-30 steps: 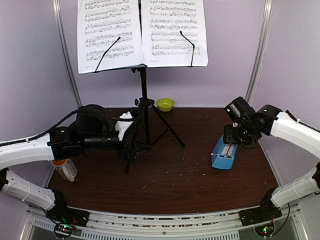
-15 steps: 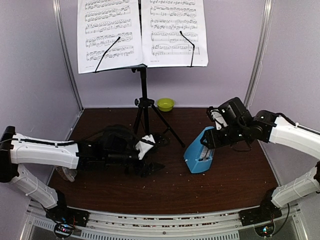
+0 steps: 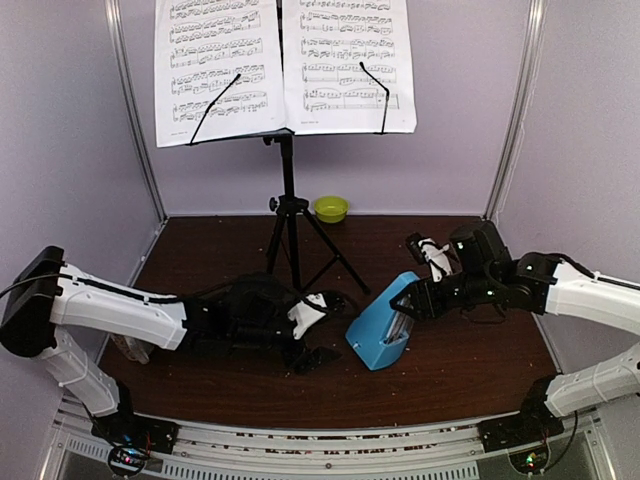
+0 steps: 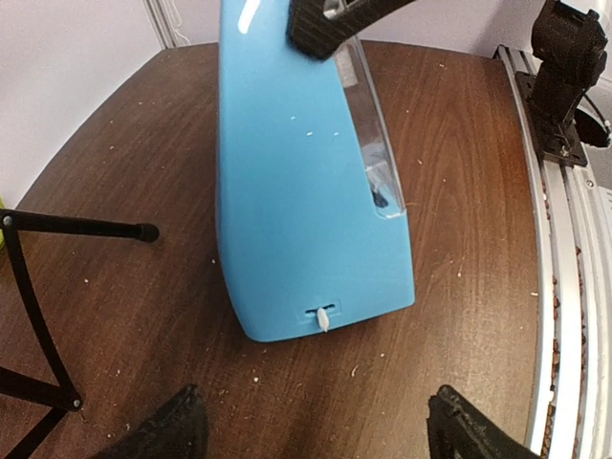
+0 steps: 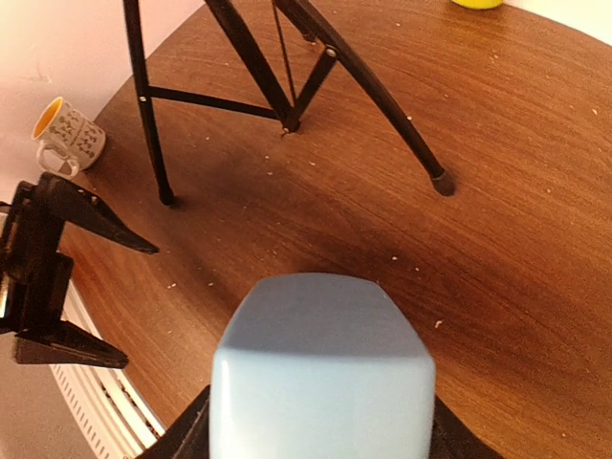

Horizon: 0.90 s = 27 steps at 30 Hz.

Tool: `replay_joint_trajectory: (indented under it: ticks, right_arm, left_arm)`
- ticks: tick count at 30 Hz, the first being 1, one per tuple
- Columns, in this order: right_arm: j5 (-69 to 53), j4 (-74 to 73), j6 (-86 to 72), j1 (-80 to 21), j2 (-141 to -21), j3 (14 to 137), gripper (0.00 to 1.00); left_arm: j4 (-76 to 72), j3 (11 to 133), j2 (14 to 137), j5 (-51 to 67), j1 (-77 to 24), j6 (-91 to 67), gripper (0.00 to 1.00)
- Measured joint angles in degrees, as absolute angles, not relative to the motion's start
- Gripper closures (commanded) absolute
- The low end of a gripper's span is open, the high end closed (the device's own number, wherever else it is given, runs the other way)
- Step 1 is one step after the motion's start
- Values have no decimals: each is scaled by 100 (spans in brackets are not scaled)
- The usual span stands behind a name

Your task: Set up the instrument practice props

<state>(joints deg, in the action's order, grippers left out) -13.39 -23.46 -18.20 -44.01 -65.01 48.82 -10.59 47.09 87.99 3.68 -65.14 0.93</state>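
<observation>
Metronome (image 3: 383, 326) — a smooth blue plastic pyramid with a clear front cover — leans tilted, base low over the speckled dark-wood table (image 3: 450, 370), mid-front. Our right gripper (image 3: 408, 297) clamps its narrow top, we judge to stand it upright; our left gripper (image 3: 325, 328) hovers just beside it — fingers spread wide, empty.

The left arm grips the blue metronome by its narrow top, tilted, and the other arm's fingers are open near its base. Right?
No, the arms are swapped. The right fingers grip the tilted metronome by its narrow top, seen in the right wrist view; the left fingers are open near its base, not touching it.
</observation>
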Motion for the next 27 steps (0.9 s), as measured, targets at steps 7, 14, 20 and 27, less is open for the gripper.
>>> replay_joint_trajectory:
  ticks: [7, 14, 20, 27]
  right_arm:
    - [-1881, -1909, -1597, -4401, -6355, 4764, 75]
    - [-2261, -1649, -1472, -4401, -6171, 4720, 76]
    - [-2486, -1538, -1494, -4401, -6171, 4720, 77]
    - [-2530, -1518, -1522, -4431, -6171, 4720, 81]
  left_arm:
    - [-1114, 4709, 9000, 399, -6547, 137, 4]
    - [-1116, 4713, 9059, 401, -6569, 161, 2]
    - [-1149, 4716, 9223, 370, -6569, 64, 7]
    - [-1253, 4818, 9380, 364, -6569, -104, 14]
